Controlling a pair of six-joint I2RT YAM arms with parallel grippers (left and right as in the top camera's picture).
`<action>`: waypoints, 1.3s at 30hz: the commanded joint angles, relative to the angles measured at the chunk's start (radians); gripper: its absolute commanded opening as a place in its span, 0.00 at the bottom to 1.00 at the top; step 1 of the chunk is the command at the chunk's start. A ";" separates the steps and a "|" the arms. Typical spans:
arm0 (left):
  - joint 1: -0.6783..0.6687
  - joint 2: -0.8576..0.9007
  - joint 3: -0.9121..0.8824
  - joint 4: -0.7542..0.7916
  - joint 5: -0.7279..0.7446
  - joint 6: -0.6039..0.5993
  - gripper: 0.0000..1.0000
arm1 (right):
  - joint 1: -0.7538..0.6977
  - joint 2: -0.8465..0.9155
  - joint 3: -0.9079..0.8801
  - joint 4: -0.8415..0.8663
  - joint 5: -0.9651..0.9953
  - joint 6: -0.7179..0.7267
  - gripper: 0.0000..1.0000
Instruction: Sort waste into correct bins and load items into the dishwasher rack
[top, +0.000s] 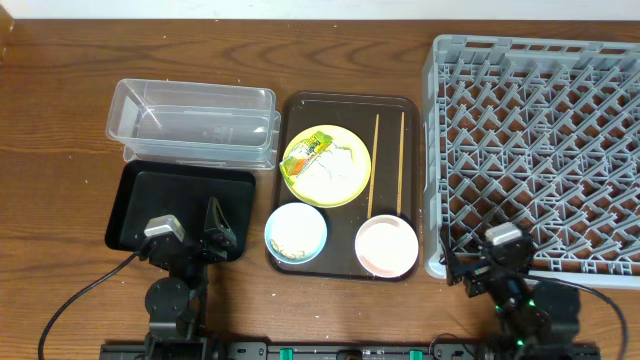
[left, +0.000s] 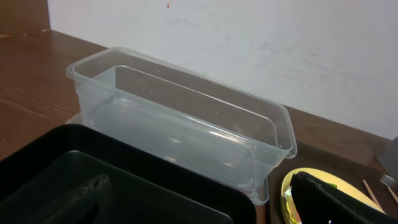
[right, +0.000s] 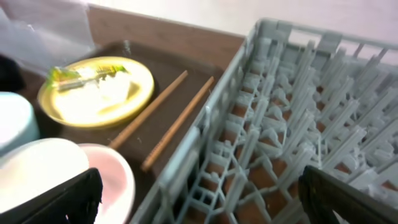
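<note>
Left tool and right tool sit wide open, holding nothing. The wrapper lies on the yellow plate, on the brown tray between them, so either can reach it.

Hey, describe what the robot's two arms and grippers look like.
Both are black. The left arm and right arm each carry a light grey block near the wrist and trail a thin black cable. Small green lights glow on the right arm. The gripper fingers are matte black.
</note>
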 joint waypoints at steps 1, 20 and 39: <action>0.005 0.001 -0.030 -0.019 -0.005 0.016 0.94 | -0.006 0.072 0.167 -0.056 -0.036 0.061 0.99; 0.005 0.001 -0.030 -0.019 -0.005 0.017 0.94 | 0.010 0.940 0.946 -0.583 -0.405 0.124 0.92; 0.005 0.001 -0.030 -0.019 -0.005 0.016 0.94 | 0.608 1.217 0.755 -0.532 0.336 0.655 0.66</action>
